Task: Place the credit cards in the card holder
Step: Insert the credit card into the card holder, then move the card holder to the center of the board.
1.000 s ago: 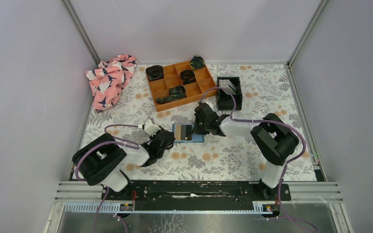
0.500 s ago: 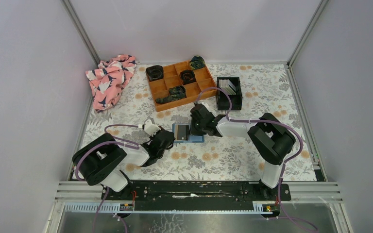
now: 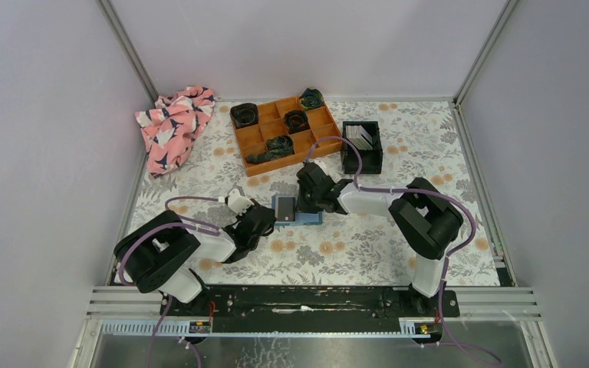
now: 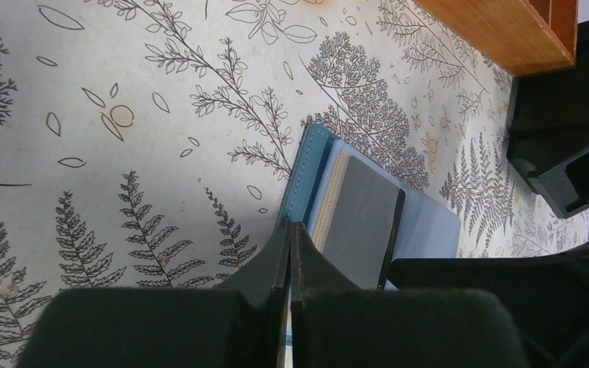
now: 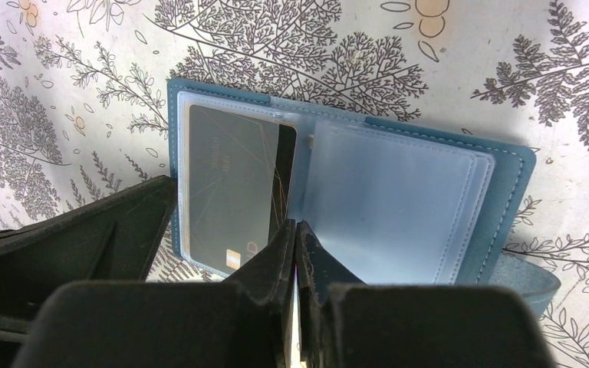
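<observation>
Shows the holder (image 5: 399, 207) open at mid-desk (image 3: 353, 245), one dark card (image 5: 230, 192) in its left sleeve. Finds the left hand (image 4: 290, 230) clenched at the holder's left edge, the right hand (image 5: 295, 230) also clenched, tips against that card's edge. Leaves more cards (image 3: 360, 136) in the bin (image 3: 376, 149) toward the far-right corner.

We find little room between the left gripper (image 3: 271, 218) and right gripper (image 3: 299, 204), crowding the card holder (image 3: 312, 219) from either side; beyond the right gripper stand the orange tray (image 3: 254, 139) and black bin (image 3: 361, 163); floral cloth (image 3: 337, 249) left of the tray lies crumpled
</observation>
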